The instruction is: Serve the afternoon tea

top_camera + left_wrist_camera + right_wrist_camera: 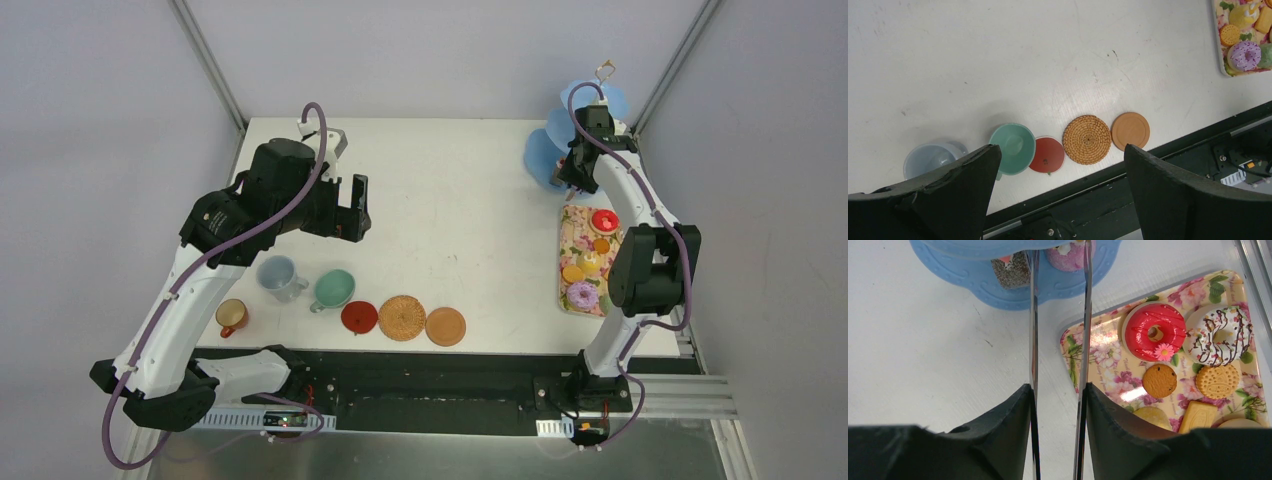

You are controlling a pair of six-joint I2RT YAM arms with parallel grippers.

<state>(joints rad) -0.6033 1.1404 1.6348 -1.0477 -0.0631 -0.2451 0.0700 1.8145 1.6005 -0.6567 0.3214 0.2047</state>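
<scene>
The orange cup (232,317), grey-blue cup (278,277) and mint cup (334,289) stand at the front left, next to a red coaster (359,316), a woven coaster (402,318) and a tan coaster (445,326). My left gripper (352,208) hangs open and empty above them. The light-blue stand (580,130) is at the back right. My right gripper (1058,390) is shut on the metal tongs (1033,315). The tong tips reach a dark treat (1010,270) and a pink treat (1068,255) on the stand's lower tier (973,285).
The floral tray (1098,347) lies just in front of the stand. It holds a red donut (1154,331), a white drizzled donut (1218,335), biscuits (1217,381) and a purple donut (1244,55). The table's front edge runs just in front of the coasters.
</scene>
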